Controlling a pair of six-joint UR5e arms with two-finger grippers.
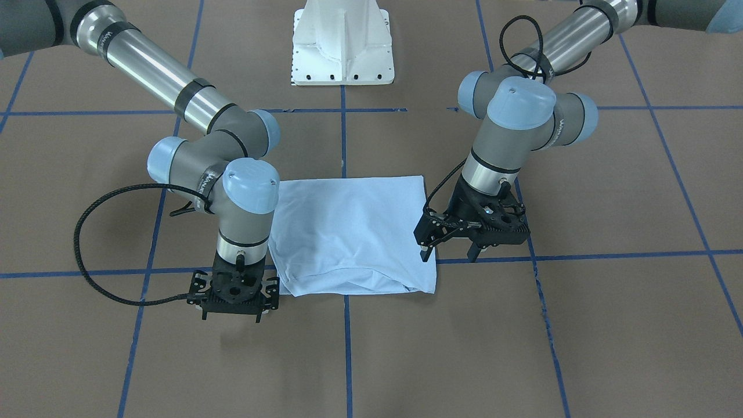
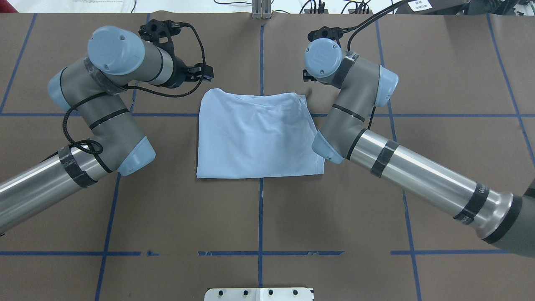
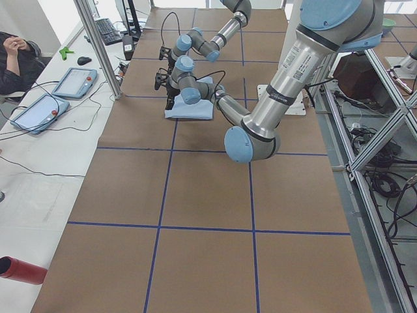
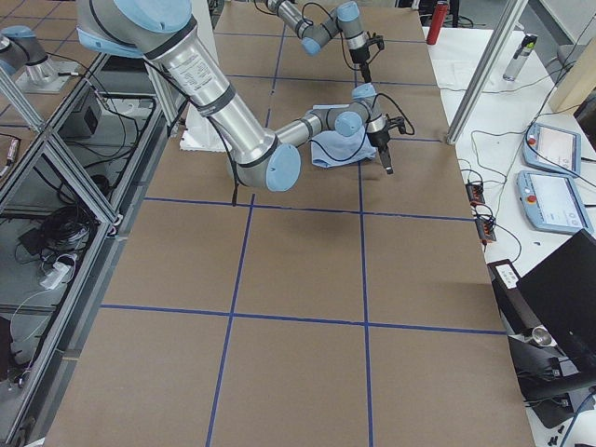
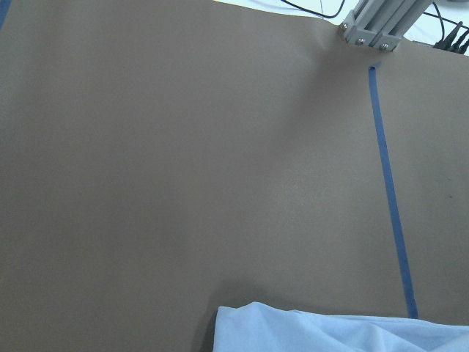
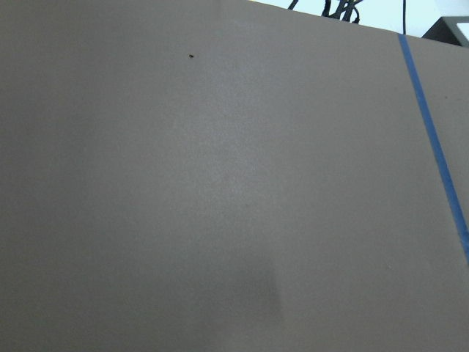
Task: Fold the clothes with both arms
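The blue T-shirt (image 1: pixel 348 232) lies folded on the desk (image 1: pixel 580 348). The left hand (image 1: pixel 449 255) and the right hand (image 1: pixel 232 316) sit beside it, both released.

Left arm (image 1: pixel 522 116) and right arm (image 1: pixel 220 162) bent, wrists down — left end effector (image 1: pixel 450 253) spread apart

Table (image 1: pixel 609 325): brown paper surface, gridded with blue tape lines (image 1: pixel 346 348). White bench (image 3: pixel 32 182) alongside it holds two teach pendants (image 3: pixel 75 83) and loose cables. Aluminium post (image 3: pixel 97 45) at table edge. Lighting even, diffuse.
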